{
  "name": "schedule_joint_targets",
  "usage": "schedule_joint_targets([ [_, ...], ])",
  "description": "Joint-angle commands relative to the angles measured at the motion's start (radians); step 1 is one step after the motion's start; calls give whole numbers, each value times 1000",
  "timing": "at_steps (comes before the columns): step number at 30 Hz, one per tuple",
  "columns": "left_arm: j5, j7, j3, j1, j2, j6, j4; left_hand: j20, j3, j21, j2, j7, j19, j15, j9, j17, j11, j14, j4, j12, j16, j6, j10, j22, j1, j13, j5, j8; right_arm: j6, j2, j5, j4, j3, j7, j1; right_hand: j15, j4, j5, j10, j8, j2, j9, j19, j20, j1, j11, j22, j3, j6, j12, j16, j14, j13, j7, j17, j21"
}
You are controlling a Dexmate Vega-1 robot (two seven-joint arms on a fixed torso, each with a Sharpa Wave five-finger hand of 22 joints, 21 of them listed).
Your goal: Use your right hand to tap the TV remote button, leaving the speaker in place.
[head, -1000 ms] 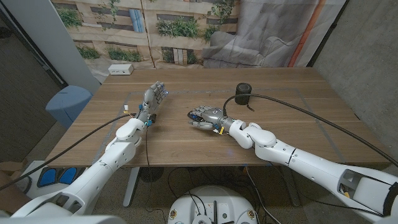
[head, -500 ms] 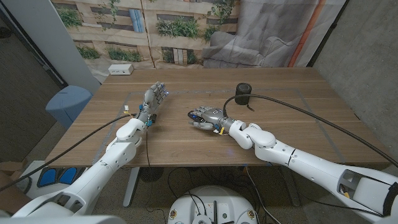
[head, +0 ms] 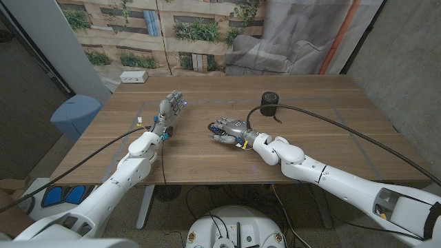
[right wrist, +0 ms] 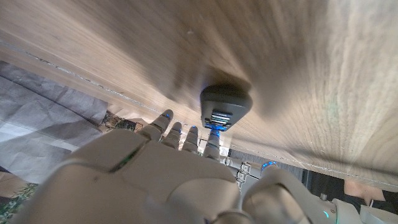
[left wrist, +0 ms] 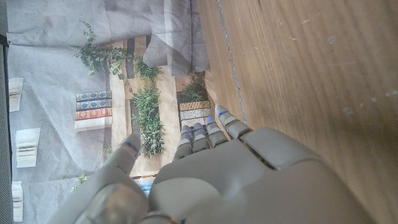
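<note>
The dark grey TV remote lies on the wooden table, near its middle. My right hand hovers low over it, covering most of it in the head view. The fingers are stretched out, and one fingertip touches the remote's button end. The black cylindrical speaker stands upright just behind and to the right of that hand, apart from it. My left hand is held above the table's left part with its fingers apart and pointing up, holding nothing.
A white power strip lies at the far left corner of the table. A black cable runs from my right wrist across the right half. A blue seat stands off the table's left edge.
My right arm has hardly moved, with the hand staying over the remote. The left hand and the speaker have not moved.
</note>
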Motion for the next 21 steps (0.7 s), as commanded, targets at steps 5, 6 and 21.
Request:
schedule_joint_targets([
  [5,-7,-2,-6,10,-2,-9,-5,-25,0,3,56,-7,6,2,5,4,1,7,8,3,5,0,10,2,-9,2,4,0,-19,6,16,7,-7,46,12,0,-1,10,-23,-8,113,5,-15,-7,-12,-6,3,-11,56,2,-1,-30,6,23,4,0],
  [6,-7,-2,-5,10,-3,-10,-5,-25,0,3,56,-8,5,1,5,4,0,7,8,3,5,0,10,2,-9,2,4,0,-19,6,18,8,-6,44,11,0,-1,10,-26,-9,113,5,-15,-8,-12,-7,3,-12,56,2,0,-31,6,24,4,0],
  [21,-3,-9,1,-7,-15,-17,17,-25,0,3,56,-8,6,0,5,4,1,8,10,3,4,0,10,2,-9,2,4,0,-7,0,17,17,-13,33,16,-4,0,11,-31,-14,114,4,-18,-11,-12,-12,3,-19,65,4,1,-37,5,34,7,2],
])
